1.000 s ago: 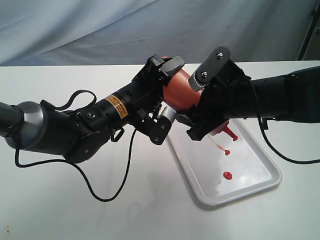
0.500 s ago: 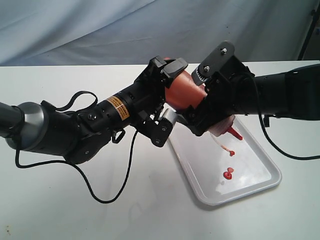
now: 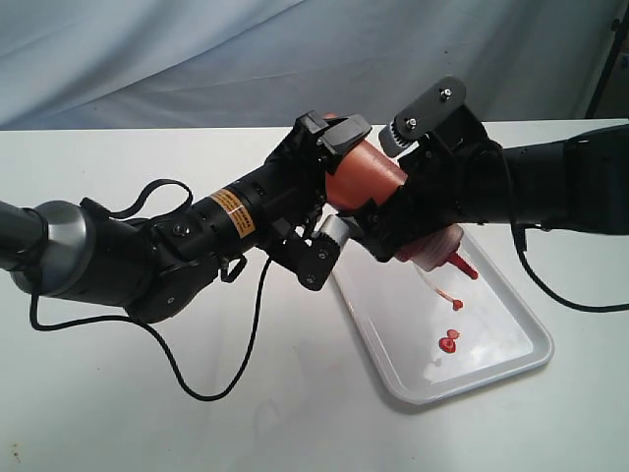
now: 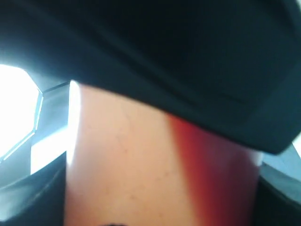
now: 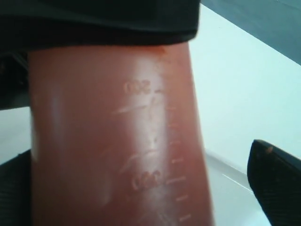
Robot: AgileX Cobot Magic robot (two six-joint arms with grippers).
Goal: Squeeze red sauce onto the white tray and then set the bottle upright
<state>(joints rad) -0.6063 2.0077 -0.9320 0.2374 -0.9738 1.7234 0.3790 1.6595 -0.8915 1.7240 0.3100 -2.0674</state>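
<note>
Translucent red-stained plastic squeeze bottle (image 3: 362,179) held tilted over one end of flat rectangular white plastic tray (image 3: 516,339), nozzle down so output lands inside rim. Left gripper (image 3: 332,192) clamped on base. Right gripper (image 3: 413,202) open around body, not squeezing. Glossy red sauce blob (image 3: 449,343) on tray floor.

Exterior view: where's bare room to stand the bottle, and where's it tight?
Free: table between the cable loop and the white tray near rim; tray floor between that rim and the red sauce. Tight: tray's far end, under the held bottle.
</note>
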